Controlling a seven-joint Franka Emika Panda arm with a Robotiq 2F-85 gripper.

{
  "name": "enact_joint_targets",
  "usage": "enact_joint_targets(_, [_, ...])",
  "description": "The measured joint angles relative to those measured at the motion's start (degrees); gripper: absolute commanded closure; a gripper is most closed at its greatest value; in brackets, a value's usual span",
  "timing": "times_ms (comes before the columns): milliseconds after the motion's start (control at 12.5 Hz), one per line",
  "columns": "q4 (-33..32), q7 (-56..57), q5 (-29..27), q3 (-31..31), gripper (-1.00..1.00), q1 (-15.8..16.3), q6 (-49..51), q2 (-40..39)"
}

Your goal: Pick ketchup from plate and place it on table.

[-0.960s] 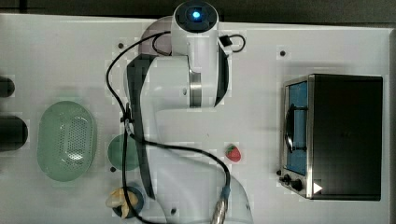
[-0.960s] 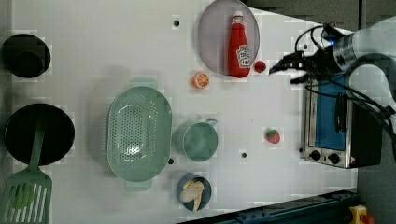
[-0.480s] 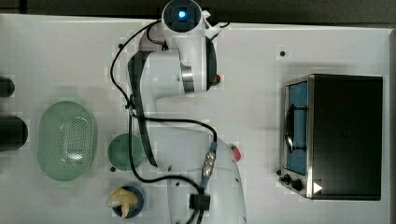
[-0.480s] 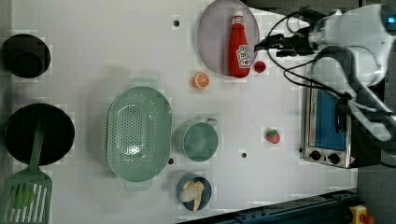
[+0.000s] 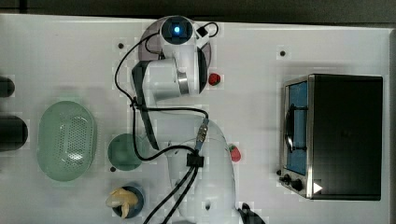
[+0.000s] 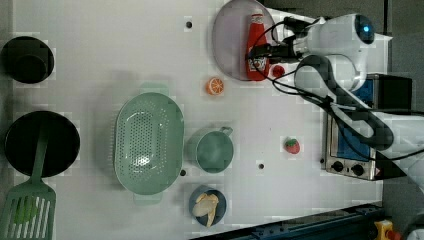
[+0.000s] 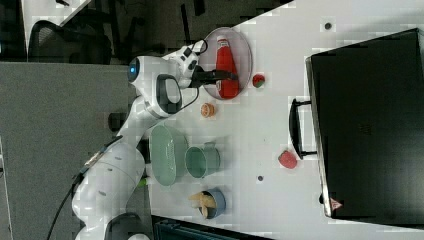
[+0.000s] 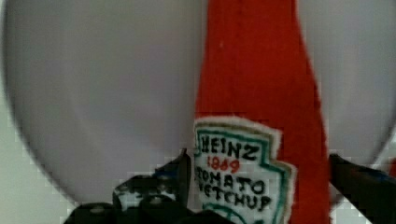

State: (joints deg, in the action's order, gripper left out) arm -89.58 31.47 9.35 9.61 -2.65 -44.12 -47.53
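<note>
Red ketchup (image 6: 257, 47): one, on one plate (image 6: 229, 42); one pincer (image 6: 257, 50) wide, straddling it

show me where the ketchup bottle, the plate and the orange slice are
ketchup bottle (image 6: 257, 50), left view, on its red body above the label.
plate (image 6: 229, 42), left view, on the bare surface beside the bottle.
orange slice (image 6: 215, 86), left view, on the middle of its cut face.

grey floor (image 7: 55, 125), dark chair (image 7: 60, 45)
</note>
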Motion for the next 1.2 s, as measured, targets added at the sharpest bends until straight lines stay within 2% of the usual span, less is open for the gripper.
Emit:
enact_joint_targets(480, [3.41,0.25,0.73,-0.2,-1.0,0.44,-0.78,-4.2])
enact_joint_targets(560, [3.69,0.25,0.99,-0.29,-0.92,0.5,-1.96,-4.28])
enact_joint_targets(800, [4.14,0.28,1.76,-0.27,-0.19,0.5,-2.55,-4.17])
enact_joint_targets(1200, [4.7,0.28,0.93,-0.29,-0.18,0.91,-3.3,-4.17])
